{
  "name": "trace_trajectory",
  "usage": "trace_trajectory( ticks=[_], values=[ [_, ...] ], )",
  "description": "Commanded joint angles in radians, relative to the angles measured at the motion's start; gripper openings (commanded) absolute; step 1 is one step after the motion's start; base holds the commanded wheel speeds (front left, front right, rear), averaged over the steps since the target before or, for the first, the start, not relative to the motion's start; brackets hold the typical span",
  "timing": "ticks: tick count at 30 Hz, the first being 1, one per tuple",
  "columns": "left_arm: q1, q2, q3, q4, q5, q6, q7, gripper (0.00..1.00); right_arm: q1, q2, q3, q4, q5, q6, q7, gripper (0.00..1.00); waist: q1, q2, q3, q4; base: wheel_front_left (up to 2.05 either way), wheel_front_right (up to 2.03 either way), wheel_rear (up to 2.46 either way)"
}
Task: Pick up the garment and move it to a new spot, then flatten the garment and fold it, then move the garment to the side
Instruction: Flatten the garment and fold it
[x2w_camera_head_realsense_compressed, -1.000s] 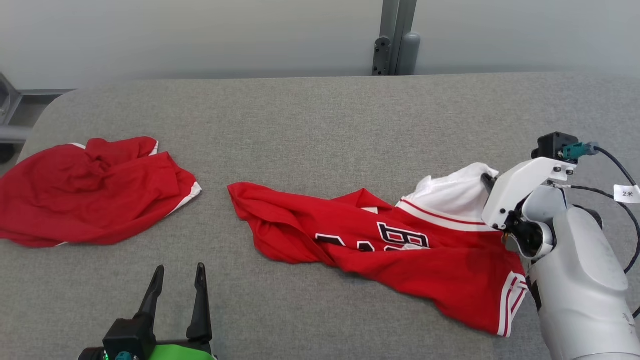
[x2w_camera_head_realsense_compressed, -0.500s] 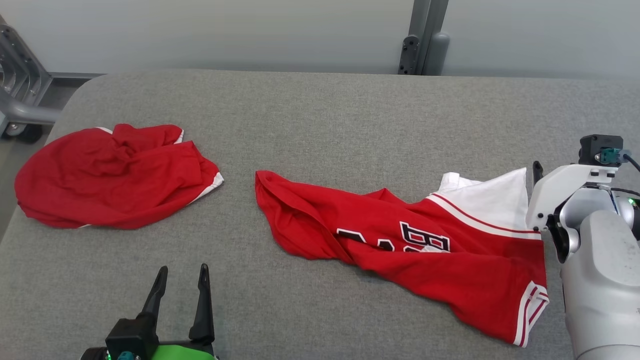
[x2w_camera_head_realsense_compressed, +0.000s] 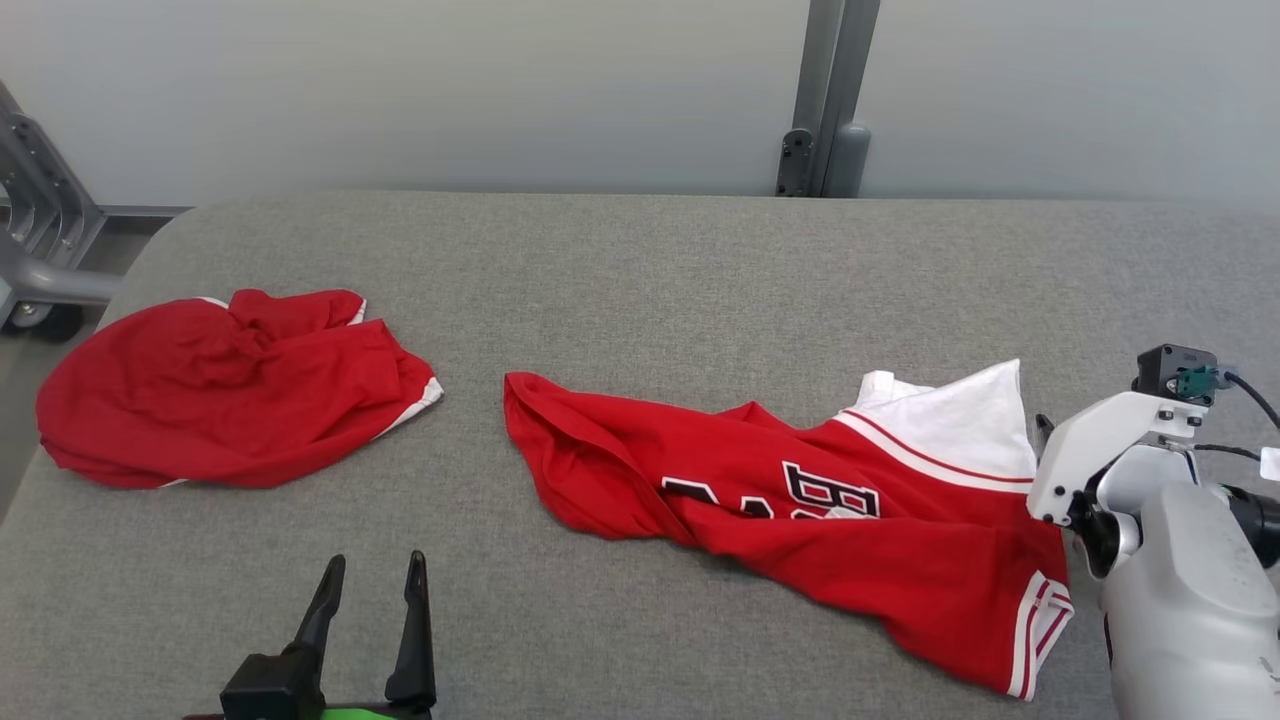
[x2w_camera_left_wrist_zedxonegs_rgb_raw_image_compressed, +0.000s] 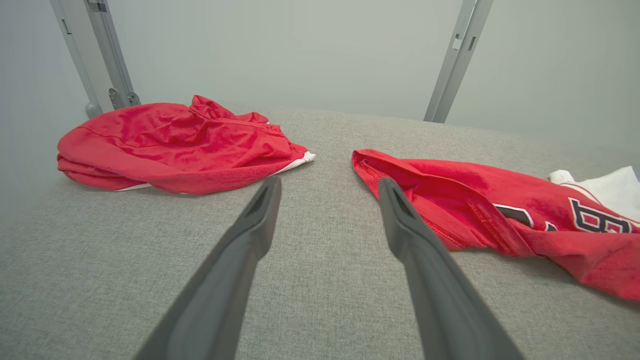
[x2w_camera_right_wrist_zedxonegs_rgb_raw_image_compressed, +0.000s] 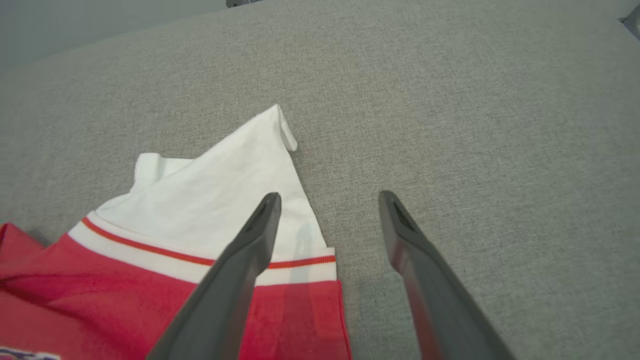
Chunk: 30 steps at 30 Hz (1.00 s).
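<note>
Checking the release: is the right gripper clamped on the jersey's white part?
No, the right gripper stands open, one finger over the jersey, gripping nothing.

- The jersey (x2w_camera_head_realsense_compressed: 900, 570) is coloured red, with a white panel and black lettering.
- The crumpled garment (x2w_camera_head_realsense_compressed: 230, 400) is dyed red, edged white.
- The table (x2w_camera_head_realsense_compressed: 640, 290) is covered in grey.

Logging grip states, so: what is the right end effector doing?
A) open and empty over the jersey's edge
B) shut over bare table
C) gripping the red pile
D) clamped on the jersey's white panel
A: the right end effector stands spread wide with nothing between its jaws, above the edge of the jersey.
</note>
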Motion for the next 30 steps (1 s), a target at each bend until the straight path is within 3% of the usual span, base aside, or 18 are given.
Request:
trace_trajectory(
  ticks=[1,5,12,30],
  values=[
    [-0.001,0.01,-0.002,-0.007,0.011,-0.002,0.001,1.0,-0.028,-0.001,0.005,0.006,0.019,-0.001,0.01,1.0,0.0,0.0,0.017,0.012,0.0,0.0,0.0],
    [-0.017,0.015,-0.004,-0.02,0.015,0.0,0.005,1.0,-0.079,-0.002,0.001,0.037,0.074,-0.001,0.069,1.0,0.0,0.0,0.048,0.035,0.0,0.0,0.0],
    [-0.037,0.014,-0.013,-0.029,0.015,-0.005,0.002,1.0,-0.146,-0.044,-0.013,0.08,0.072,-0.001,0.18,1.0,0.0,0.0,0.088,0.078,0.0,0.0,0.0],
    [-0.062,0.019,-0.029,-0.036,0.013,-0.004,-0.003,1.0,-0.195,-0.061,-0.027,0.102,0.075,-0.001,0.189,1.0,0.0,0.0,0.14,0.109,0.0,0.0,0.0]
  ],
)
